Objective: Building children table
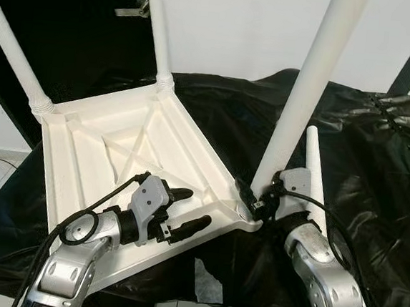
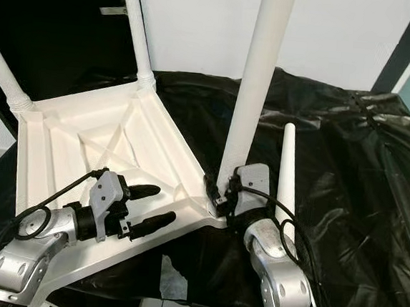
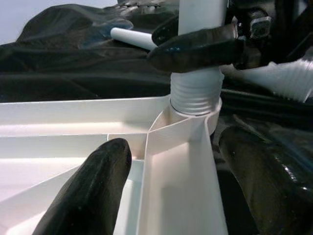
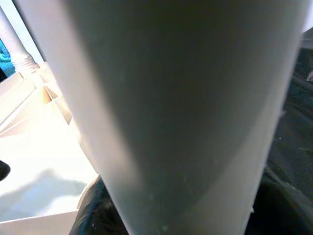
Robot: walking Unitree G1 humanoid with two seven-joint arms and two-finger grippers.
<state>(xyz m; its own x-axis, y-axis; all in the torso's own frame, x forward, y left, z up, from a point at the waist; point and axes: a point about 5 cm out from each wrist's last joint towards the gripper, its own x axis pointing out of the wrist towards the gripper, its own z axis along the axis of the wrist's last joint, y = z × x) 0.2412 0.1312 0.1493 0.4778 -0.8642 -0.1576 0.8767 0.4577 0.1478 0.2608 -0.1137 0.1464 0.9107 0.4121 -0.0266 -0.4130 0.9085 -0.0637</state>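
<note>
Right claw (image 1: 258, 201) gripping third leg (image 1: 307, 98) at lower-centre corner socket, left claw (image 1: 182, 210) open above tabletop (image 1: 83, 150); keep leg plumb while threading.

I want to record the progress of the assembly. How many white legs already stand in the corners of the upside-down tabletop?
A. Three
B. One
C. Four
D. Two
A: three legs stand upright in corners of the tabletop, the one at the near corner gripped by the right hand, while a fourth leg lies loose on the black sheet.
</note>
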